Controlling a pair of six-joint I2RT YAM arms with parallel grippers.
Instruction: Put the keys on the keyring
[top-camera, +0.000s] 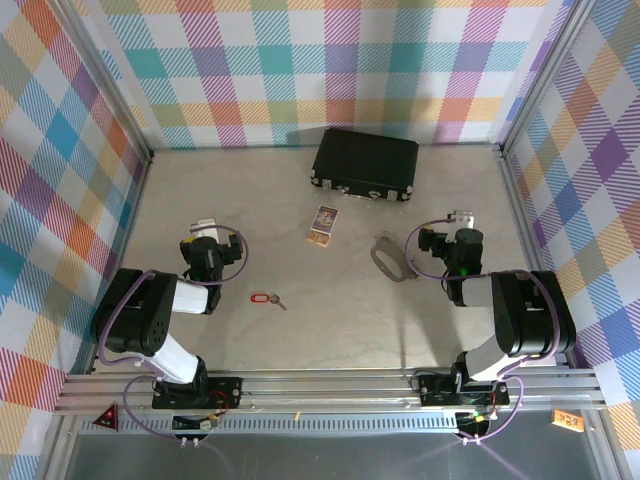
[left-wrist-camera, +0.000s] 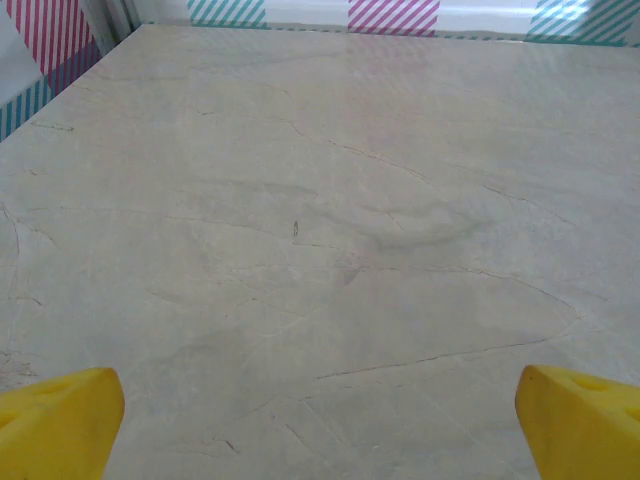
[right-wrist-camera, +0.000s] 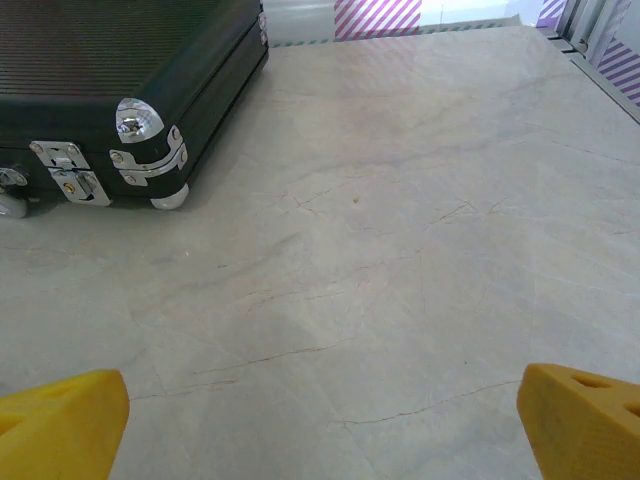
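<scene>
Bright, even overhead light fills all views. The black case (top-camera: 365, 163) casts a soft shadow toward the upper left in the top view. The pale counter (left-wrist-camera: 330, 200) shows mild glare along the top of both wrist views.

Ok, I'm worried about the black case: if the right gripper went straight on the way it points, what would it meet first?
Probably nothing but bare table: the black case lies left of the right gripper, off its line. Depth is hard to judge.
</scene>
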